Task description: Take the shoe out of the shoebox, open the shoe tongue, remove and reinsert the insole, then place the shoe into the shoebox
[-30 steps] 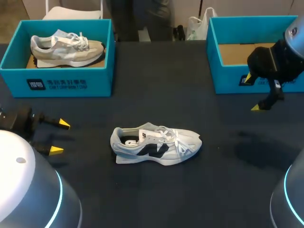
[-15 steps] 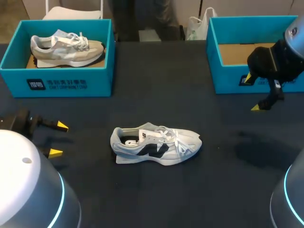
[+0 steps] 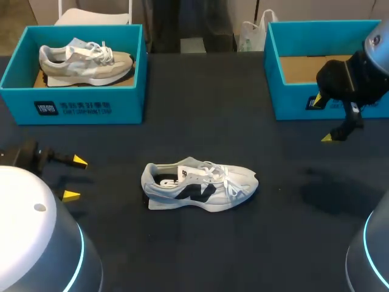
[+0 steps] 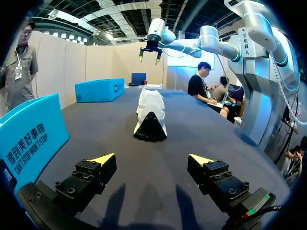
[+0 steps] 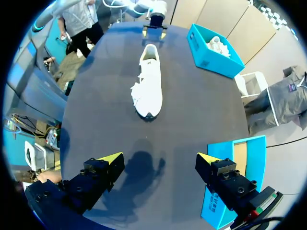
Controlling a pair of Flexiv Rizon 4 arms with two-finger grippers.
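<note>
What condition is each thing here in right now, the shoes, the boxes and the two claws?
white shoe: out on the table, upright on its sole, laced.
left box: open, no lid, shoe inside.
beige shoe: lying in the left box, laced.
right box: open, bare cardboard floor where visible.
left gripper: open, holding nothing.
right gripper: open, holding nothing.

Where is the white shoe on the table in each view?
Head view: shoe at the table's middle, toe to the right.
Left wrist view: shoe ahead of the left claw, heel nearest.
Right wrist view: shoe ahead of the right claw, toe nearest.
Shared landmark: the teal box holding a beige shoe.
</note>
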